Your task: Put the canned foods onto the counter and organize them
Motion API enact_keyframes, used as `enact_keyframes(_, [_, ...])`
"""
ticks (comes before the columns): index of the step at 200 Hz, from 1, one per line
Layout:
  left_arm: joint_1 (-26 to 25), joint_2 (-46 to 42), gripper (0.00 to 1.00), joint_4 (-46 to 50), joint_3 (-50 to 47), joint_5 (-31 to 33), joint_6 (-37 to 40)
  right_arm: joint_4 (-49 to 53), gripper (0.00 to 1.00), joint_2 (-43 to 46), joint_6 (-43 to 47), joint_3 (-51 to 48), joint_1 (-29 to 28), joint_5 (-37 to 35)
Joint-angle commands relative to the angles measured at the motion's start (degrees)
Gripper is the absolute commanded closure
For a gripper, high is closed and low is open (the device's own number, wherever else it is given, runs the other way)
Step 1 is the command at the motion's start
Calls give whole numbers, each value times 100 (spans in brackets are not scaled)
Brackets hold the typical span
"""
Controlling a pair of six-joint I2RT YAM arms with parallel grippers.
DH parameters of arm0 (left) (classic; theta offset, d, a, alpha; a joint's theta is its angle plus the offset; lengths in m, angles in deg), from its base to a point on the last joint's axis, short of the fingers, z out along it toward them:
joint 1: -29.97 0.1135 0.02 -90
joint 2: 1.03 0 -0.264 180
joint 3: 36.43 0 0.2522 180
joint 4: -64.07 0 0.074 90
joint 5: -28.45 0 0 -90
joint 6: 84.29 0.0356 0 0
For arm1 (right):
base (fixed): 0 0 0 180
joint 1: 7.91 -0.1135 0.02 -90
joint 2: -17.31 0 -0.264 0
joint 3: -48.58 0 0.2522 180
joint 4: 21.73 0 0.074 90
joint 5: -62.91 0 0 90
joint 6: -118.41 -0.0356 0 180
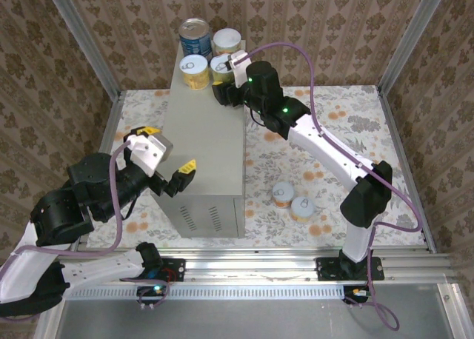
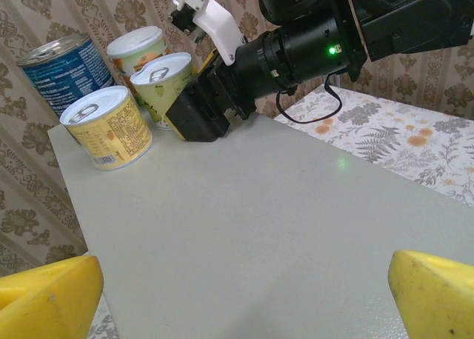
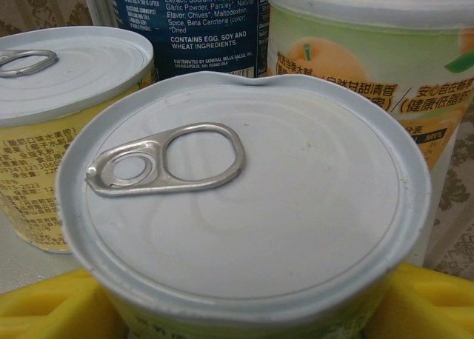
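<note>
Standing upright, can (image 3: 296,206), axis vertical, on counter (image 2: 259,228)

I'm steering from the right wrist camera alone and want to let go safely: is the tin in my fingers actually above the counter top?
Observer: Yes. The held tin is at the far right end of the grey counter, and its base looks to be touching the top.
Operator: How many are left to fetch?
Observer: Two tins stand side by side on the floral floor, to the right of the counter.
Operator: Is the other arm in my way?
Observer: No. The left gripper hovers open at the counter's near left edge, away from the tins on top.
</note>
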Motion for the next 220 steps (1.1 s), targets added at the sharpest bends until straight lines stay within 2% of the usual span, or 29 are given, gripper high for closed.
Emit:
enact_keyframes(1, [54,-21,0,-97,-45,-73,-78,258,23,-201,-8,144,45,41])
enact_keyframes(73, [80,-24,0,-75,-32,-116,-105,303,21,-151,-43,120,53,87])
enact_keyframes(116, [80,-10,0,-84,-19,-147,-124,345,8,-84,-17,102,54,105])
enact_keyframes(138, [80,3,0,-80,12,-173,-151,291,5,31,-17,0,51,105])
enact_keyframes(166, [80,20,0,-83,42,-218,-160,186,0,299,-35,-288,47,88])
enact_keyframes(220, [80,118,0,-102,93,-266,-193,108,0,1352,-163,-1324,50,-43])
